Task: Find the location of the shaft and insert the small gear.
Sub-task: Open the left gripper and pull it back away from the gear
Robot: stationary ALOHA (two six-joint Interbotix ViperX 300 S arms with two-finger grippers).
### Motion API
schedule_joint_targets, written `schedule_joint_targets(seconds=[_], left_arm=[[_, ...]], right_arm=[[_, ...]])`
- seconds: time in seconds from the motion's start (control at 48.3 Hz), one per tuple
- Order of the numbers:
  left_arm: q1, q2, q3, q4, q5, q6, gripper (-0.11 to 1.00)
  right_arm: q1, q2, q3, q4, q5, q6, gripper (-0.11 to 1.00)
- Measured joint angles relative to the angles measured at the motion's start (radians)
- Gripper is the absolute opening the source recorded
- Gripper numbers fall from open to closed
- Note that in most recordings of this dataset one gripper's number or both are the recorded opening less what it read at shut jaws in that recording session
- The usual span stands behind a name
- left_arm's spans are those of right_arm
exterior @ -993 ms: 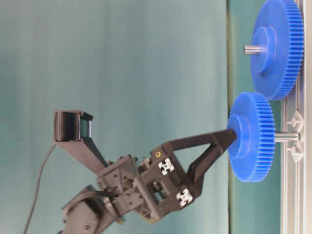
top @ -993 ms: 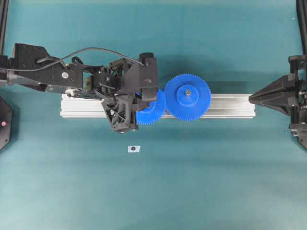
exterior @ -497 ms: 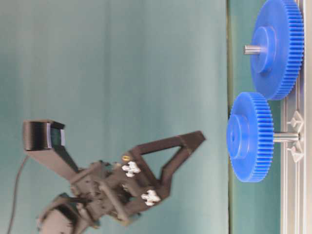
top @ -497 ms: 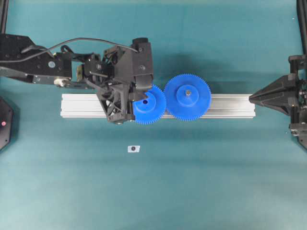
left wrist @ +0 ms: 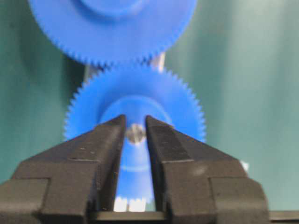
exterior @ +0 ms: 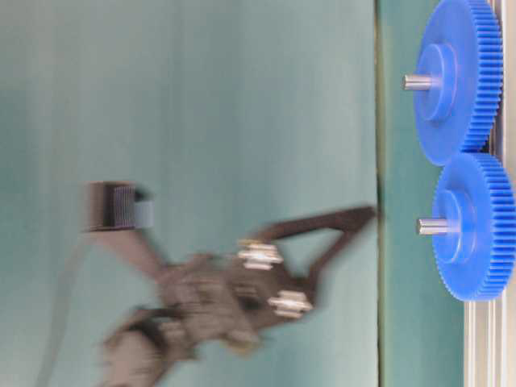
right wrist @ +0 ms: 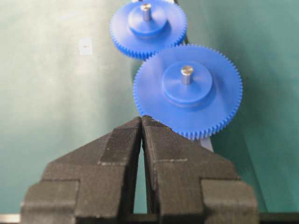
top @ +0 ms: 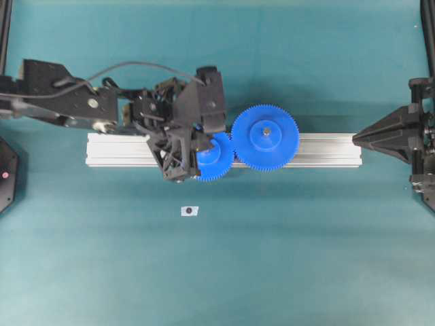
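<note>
No legible markings; we see the small gear [exterior: 474, 227] seated on the shaft [exterior: 431, 226], left gripper [left wrist: 136, 122] narrowly parted, empty; right gripper [right wrist: 141, 120] closed, empty.

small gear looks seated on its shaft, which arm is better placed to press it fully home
Left, probably. The left gripper hangs right over the small gear, clear of the shaft. The right gripper sits shut at the rail's far end.

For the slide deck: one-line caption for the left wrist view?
Left gripper fingertips hover above the shaft protruding through the small gear, seated beside the larger gear.
</note>
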Motion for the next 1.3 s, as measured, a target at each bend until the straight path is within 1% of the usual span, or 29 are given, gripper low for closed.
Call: schedule_joint_targets(seconds=[0.207,0.331,0.579,0.848,0.993,1.304], left_arm=[[-0.012,-0.127,-0.002,0.0,0.002,0.0,0.23],[-0.034,-0.195,0.032,0.002,0.003,0.0,0.23],[-0.063,-0.278,0.12,0.0,-0.005,0.0,0.23],[-0.071,-0.344,0.179,0.002,-0.052,-0.002,0.23],[-0.074,-0.37,0.204,0.0,-0.057,-0.005,0.23],[-0.074,-0.39,0.221,0.0,-0.06,-0.005,0.23]], right_arm=[[0.0,0.0,0.0,0.0,0.0,0.003,0.12],[0.0,0.0,0.003,0.0,0.0,0.003,0.12],[0.0,0.0,0.003,0.0,0.0,0.003,0.12],[-0.002,0.0,0.003,0.0,0.0,0.003,0.12],[-0.002,0.0,0.003,0.0,0.0,0.003,0.12],[-0.002,-0.005,0.005,0.0,0.0,0.003,0.12]])
